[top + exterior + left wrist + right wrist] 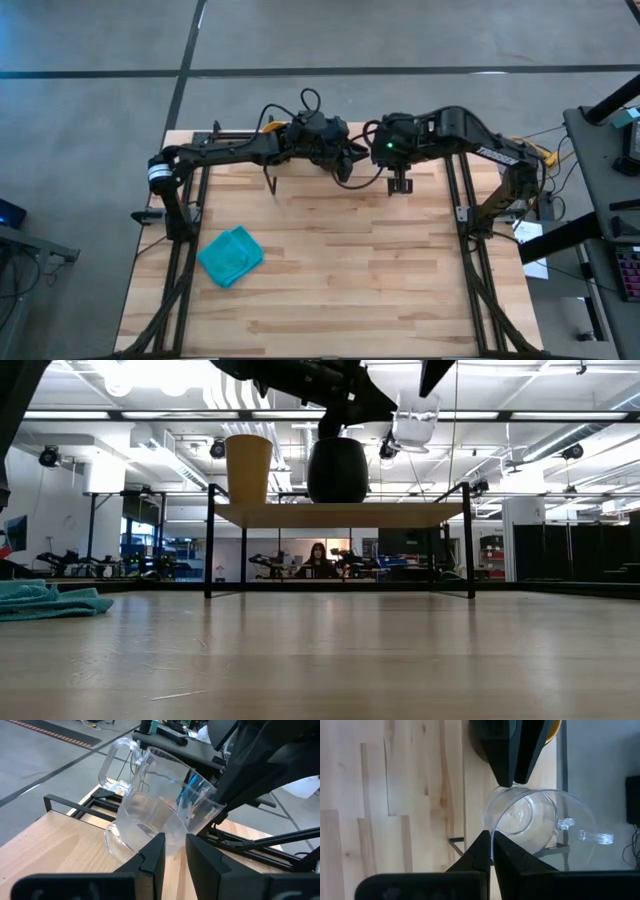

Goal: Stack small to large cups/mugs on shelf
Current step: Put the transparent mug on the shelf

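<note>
The clear glass point(415, 418), which has a handle point(587, 836), hangs tilted above the shelf's point(340, 514) right part. Only my right gripper is shut on it. My left gripper point(175, 851) reaches in from the table's left point(348, 152). My right gripper point(492, 849) comes down from above point(399, 181). The yellow-orange cup point(248, 468) stands upright on the shelf's left part. The dark mug point(338, 470) stands upright on the middle of the shelf, and its yellow inside point(551, 730) shows in the right wrist view. My left gripper is part open beside the glass and holds nothing. The glass is lifted clear of the shelf and tilted. My right gripper pinches the rim point(493, 834) from above, pointing down, one finger inside the glass and one outside. The handle sticks out to the side away from its fingers.
A teal cloth point(231, 256) lies on the table's near left part. The shelf's thin black legs point(209, 540) stand at the table's far side. Bare wood lies between the shelf and the near edge. A person point(318, 558) sits in the room far behind.
</note>
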You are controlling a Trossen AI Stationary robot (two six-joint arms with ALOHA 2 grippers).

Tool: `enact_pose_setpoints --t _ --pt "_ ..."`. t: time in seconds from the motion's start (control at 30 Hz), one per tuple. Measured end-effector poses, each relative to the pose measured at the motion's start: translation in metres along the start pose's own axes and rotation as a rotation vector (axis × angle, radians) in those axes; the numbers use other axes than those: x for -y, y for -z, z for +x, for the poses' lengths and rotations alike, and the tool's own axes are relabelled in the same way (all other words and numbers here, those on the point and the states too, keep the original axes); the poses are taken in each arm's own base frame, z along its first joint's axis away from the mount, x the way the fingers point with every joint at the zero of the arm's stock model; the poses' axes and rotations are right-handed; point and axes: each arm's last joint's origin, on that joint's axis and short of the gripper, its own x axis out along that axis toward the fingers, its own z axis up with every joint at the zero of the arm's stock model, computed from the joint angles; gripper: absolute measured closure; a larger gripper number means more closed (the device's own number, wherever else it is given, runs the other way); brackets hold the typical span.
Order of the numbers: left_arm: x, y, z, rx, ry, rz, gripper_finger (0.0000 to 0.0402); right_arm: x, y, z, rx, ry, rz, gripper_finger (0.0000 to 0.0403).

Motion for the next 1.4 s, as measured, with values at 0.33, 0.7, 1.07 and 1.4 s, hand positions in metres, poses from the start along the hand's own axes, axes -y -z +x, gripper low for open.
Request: enact_pose_setpoints --t 0.33,0.7,1.07,1.4 --pt "0.002 -0.003 -0.003 -0.004 0.014 -0.002 0.0338 -0.001 0.002 0.007 -0.036 -0.006 -0.005 0.0395" --pt "0.024 -0.046 -0.059 0.135 0.076 0.004 0.0338 0.021 0.009 0.013 -0.056 -0.022 0.050 0.0395" --pt "0.053 -0.092 -0.140 0.346 0.142 0.073 0.0338 0.025 0.015 0.039 -0.111 -0.130 0.020 0.0395" --pt "0.063 -0.104 -0.177 0.391 0.184 0.119 0.0338 0.024 0.002 0.064 -0.144 -0.163 -0.048 0.0394"
